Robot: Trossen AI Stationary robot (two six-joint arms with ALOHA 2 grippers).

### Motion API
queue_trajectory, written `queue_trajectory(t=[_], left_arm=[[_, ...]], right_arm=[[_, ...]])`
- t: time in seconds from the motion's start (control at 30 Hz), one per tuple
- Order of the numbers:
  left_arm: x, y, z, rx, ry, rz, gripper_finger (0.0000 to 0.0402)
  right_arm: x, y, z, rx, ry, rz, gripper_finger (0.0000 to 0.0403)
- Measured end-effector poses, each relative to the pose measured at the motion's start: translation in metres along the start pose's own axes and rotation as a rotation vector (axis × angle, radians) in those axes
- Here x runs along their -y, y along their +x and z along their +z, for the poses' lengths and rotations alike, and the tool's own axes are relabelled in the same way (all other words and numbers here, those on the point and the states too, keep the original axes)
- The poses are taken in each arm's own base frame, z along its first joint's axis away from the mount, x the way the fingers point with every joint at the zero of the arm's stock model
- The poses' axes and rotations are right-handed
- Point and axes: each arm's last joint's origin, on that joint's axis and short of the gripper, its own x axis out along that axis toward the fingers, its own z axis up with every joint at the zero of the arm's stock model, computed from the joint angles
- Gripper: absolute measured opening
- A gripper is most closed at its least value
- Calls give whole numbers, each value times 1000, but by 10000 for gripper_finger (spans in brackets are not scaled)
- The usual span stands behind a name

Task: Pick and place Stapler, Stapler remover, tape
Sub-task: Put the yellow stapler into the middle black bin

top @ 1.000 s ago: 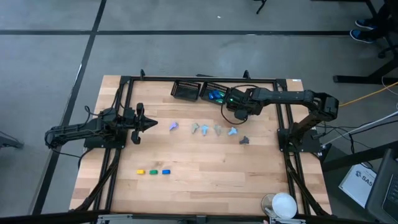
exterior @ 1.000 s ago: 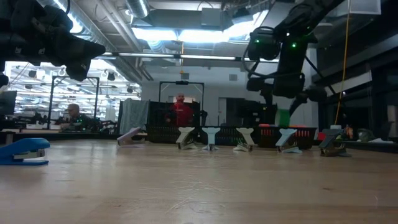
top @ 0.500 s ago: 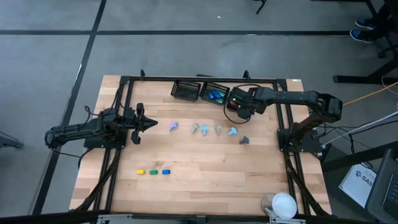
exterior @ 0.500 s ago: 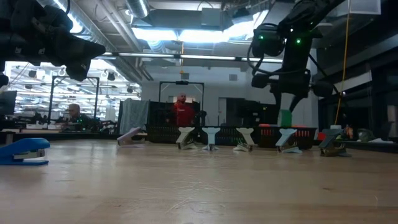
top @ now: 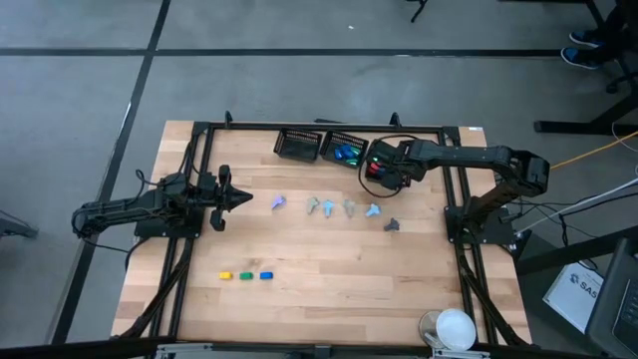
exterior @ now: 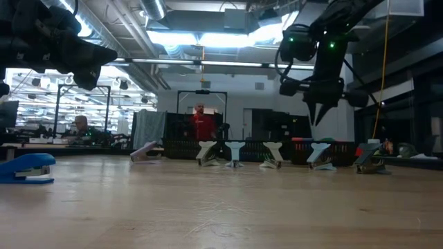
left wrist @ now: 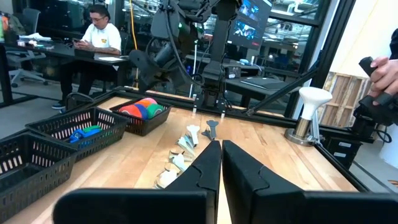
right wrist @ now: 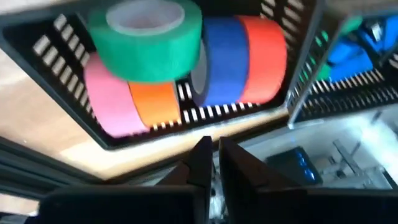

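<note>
Fingers (right wrist: 242, 167) on my right gripper (right wrist: 210, 144) are pressed together with nothing between them. It hangs over the black basket (right wrist: 59, 70) at the table's far edge. The tape (right wrist: 146, 37) lies in that basket: a green roll on top of pink, orange, blue and red ones. Removers (top: 329, 206) sit in a row mid-table, and three small staplers (top: 245, 275) line up nearer the front edge. My left gripper (top: 242, 199) waits closed and empty over the table's left side.
</note>
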Motion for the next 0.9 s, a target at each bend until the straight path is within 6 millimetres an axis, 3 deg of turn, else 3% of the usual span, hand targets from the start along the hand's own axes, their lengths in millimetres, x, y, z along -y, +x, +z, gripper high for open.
queue_trajectory(t=[0.4, 0.73, 0.9], left_arm=[[0, 0, 0, 0, 0, 0, 12], [0, 0, 0, 0, 0, 0, 12], [0, 0, 0, 0, 0, 0, 9]], right_arm=[[-5, -42, 8, 54, 373, -164, 39], [-16, -86, 43, 279, 946, -251, 39], [-24, -98, 61, 454, 1128, -128, 39]])
